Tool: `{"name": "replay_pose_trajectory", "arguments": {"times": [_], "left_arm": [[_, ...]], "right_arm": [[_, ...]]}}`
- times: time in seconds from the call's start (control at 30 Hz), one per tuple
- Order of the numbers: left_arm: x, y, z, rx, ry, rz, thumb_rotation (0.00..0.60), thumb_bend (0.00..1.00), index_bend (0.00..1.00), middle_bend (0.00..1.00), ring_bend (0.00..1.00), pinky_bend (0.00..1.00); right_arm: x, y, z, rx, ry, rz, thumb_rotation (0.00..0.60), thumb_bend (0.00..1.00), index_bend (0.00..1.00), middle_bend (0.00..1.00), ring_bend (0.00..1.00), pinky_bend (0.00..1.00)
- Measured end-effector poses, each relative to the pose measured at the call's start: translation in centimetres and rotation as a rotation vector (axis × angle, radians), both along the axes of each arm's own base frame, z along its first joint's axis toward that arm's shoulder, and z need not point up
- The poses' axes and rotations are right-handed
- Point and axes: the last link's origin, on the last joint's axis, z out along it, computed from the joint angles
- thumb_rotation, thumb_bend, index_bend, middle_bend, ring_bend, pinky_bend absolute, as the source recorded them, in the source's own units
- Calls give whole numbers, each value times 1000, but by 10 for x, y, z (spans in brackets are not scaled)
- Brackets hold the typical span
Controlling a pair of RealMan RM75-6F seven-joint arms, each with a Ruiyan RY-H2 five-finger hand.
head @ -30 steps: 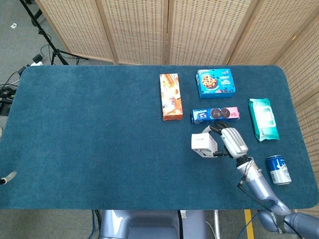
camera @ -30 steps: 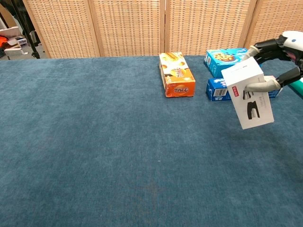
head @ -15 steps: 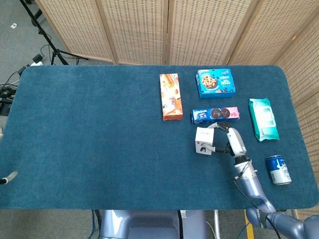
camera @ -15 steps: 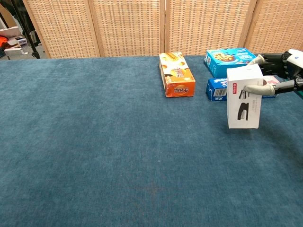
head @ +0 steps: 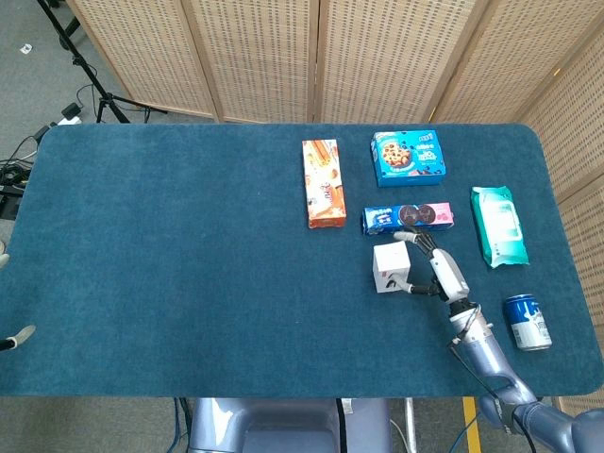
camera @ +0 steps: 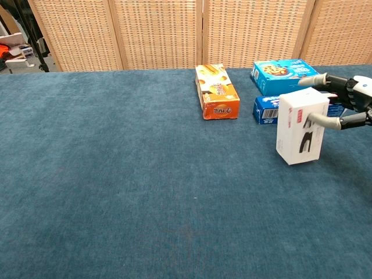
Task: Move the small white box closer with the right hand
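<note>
The small white box point(head: 391, 268) stands upright on the blue table point(head: 189, 264), just in front of the blue and pink cookie pack point(head: 408, 218). In the chest view the small white box point(camera: 299, 133) shows black print on its near face. My right hand point(head: 442, 274) sits immediately right of it with its fingers spread around it. In the chest view of the right hand point(camera: 349, 102), the upper fingers point(camera: 314, 80) hover apart above the far side of the box. A lower finger point(camera: 323, 121) touches the box's near face. My left hand's fingertips show at the left edge of the head view.
An orange snack box point(head: 322, 183) lies to the far left of the white box. A blue cookie box point(head: 408, 157) sits behind the cookie pack. On the right lie a teal wipes pack point(head: 499, 225) and a blue can point(head: 527, 322).
The right hand has lowered the box from a tilted hold in the air onto the table. Its upper fingers have opened away from the box.
</note>
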Motion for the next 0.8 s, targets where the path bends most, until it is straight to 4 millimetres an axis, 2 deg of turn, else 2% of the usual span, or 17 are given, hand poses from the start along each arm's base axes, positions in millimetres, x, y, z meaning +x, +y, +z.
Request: {"name": "replay_pose_trajectory", "arguments": {"times": [0.27, 0.5, 0.67, 0.8], "left_arm": [[1, -1, 0, 2, 0, -3, 600, 0, 0, 0, 0, 0], [1, -2, 2, 6, -4, -7, 600, 0, 0, 0, 0, 0], [0, -3, 3, 11, -8, -8, 600, 0, 0, 0, 0, 0], [1, -3, 4, 11, -6, -12, 600, 0, 0, 0, 0, 0]], "right_arm": [[-3, 4, 14, -39, 21, 42, 600, 383, 31, 0, 0, 4], [3, 11, 42, -95, 106, 137, 600, 327, 0, 0, 0, 0], [10, 16, 61, -143, 267, 211, 600, 34, 0, 0, 0, 0], [21, 21, 76, -188, 484, 275, 600, 0, 0, 0, 0, 0]]}}
